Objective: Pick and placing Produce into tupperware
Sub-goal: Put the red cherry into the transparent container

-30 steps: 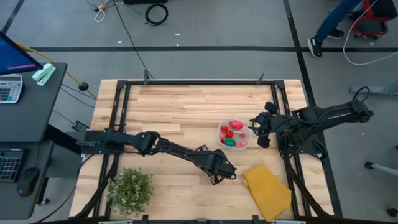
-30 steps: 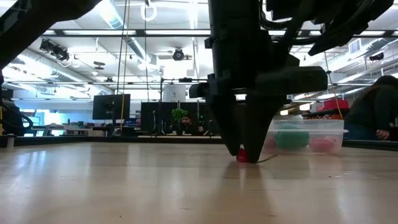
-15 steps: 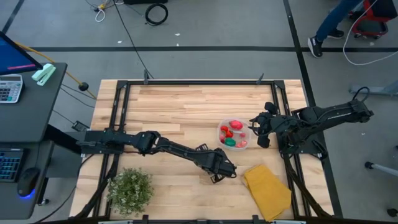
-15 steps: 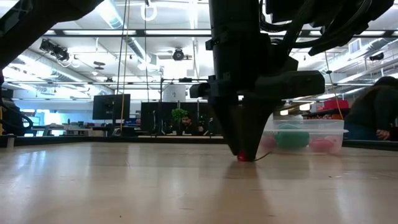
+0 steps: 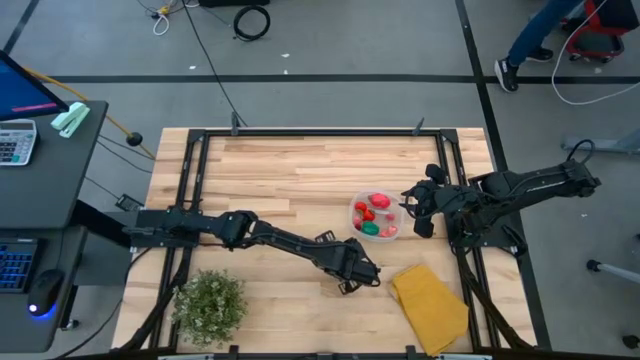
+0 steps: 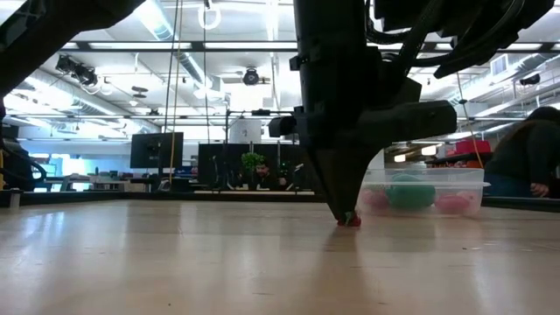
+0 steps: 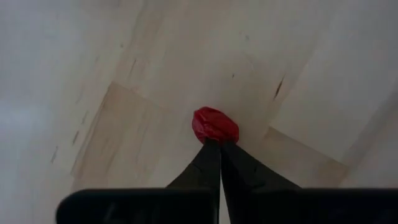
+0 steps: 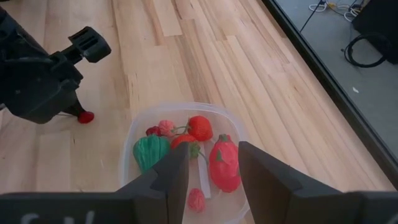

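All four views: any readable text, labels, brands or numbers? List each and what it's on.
None can be read.
Calculator on the side desk: its keys are too small to read.
Screens in the room behind the table, low view: too blurred to read.
Tupperware, produce, yellow cloth and plant: no labels or markings show.

I've got the left gripper [image 7: 219, 149] right down at the table [image 7: 124, 74], fingers pressed together with no gap between them. Their tips meet at the near edge of a small red produce piece [image 7: 215, 124], glossy and rounded, sitting on pale wood planks. I can't tell whether it's actually pinched.
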Action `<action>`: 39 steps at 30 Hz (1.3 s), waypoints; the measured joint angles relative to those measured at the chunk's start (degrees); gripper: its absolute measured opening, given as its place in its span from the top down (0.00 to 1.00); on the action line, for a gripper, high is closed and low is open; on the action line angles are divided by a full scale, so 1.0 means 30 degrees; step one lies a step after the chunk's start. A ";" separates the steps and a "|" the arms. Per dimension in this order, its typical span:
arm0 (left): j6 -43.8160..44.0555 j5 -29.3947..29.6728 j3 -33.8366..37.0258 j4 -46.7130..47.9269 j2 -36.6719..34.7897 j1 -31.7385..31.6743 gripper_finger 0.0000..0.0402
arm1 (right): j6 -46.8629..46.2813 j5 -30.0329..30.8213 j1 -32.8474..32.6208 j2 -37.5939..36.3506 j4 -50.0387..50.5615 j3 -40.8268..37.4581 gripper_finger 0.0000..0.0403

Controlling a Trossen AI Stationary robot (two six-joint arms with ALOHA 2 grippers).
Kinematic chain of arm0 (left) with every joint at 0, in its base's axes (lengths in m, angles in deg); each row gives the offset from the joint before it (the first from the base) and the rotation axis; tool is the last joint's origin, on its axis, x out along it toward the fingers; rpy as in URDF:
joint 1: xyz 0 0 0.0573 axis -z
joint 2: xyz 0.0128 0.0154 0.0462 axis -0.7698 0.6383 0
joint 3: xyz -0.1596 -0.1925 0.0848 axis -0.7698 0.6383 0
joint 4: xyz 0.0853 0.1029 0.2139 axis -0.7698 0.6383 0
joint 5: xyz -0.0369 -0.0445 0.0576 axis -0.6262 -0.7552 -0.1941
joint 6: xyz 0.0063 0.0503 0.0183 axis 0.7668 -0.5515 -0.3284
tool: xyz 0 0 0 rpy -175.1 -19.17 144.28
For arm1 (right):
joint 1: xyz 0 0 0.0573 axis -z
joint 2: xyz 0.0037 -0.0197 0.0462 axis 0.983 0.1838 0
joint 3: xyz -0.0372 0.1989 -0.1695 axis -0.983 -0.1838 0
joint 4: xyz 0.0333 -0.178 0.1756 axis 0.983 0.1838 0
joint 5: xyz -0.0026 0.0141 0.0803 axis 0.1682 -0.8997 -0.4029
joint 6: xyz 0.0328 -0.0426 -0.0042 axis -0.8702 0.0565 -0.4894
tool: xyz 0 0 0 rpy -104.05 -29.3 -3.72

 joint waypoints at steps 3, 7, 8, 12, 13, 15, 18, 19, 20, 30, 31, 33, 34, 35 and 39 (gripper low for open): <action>-0.0068 0.0311 -0.0095 0.0064 0.0038 0.0000 0.99 | 0.0000 0.0000 0.0000 -0.0001 -0.0005 0.0000 0.64; -0.0070 0.0495 -0.0073 0.0051 -0.0049 -0.0007 0.99 | 0.0000 0.0000 0.0000 -0.0003 0.0001 0.0000 0.64; -0.0070 0.0495 -0.0066 0.0058 -0.0128 -0.0007 0.99 | 0.0000 0.0000 0.0000 0.0002 -0.0005 0.0000 0.64; -0.0070 0.0730 -0.0025 0.0190 -0.0375 -0.0022 1.00 | 0.0000 0.0000 0.0001 0.0000 -0.0012 0.0000 0.64; -0.0068 0.0847 -0.0022 0.0276 -0.0481 -0.0022 1.00 | 0.0000 0.0000 0.0000 0.0003 0.0006 0.0000 0.64; -0.0067 0.1191 -0.0029 0.0067 -0.0754 -0.0022 1.00 | 0.0000 0.0000 0.0005 -0.0001 -0.0016 0.0007 0.64; -0.0283 0.2080 -0.0058 -0.0081 -0.0968 -0.0067 1.00 | 0.0000 0.0004 0.0006 -0.0005 -0.0018 0.0007 0.64; -0.0299 0.2392 -0.0056 -0.0077 -0.0997 -0.0130 1.00 | 0.0000 0.0000 0.0000 0.0003 -0.0025 0.0007 0.64; -0.0316 0.2744 -0.0056 -0.0128 -0.1020 -0.0216 1.00 | 0.0000 0.0000 0.0000 0.0002 -0.0012 0.0007 0.64; -0.3776 0.6146 -0.0073 -0.5949 -0.1106 -0.1463 1.00 | -0.0007 0.0007 0.0001 -0.0005 -0.0019 0.0022 0.64; -0.4220 0.6149 -0.0073 -0.6341 -0.1235 -0.1536 1.00 | 0.0000 0.0007 0.0007 -0.0005 -0.0026 0.0029 0.64; -0.4569 0.6205 -0.0107 -0.6940 -0.1370 -0.1645 1.00 | 0.0000 0.0007 0.0007 -0.0005 -0.0019 0.0029 0.64; -0.4651 0.6205 -0.0124 -0.7148 -0.1395 -0.1666 1.00 | 0.0000 0.0007 0.0007 -0.0005 -0.0025 0.0029 0.64; -0.4824 0.6229 -0.0124 -0.7196 -0.1397 -0.1668 1.00 | 0.0016 0.0007 0.0007 -0.0005 -0.0019 0.0029 0.64; -0.5743 0.6100 -0.0087 -0.8382 -0.1360 -0.1974 1.00 | 0.0300 0.0007 0.0007 -0.0005 -0.0016 0.0029 0.64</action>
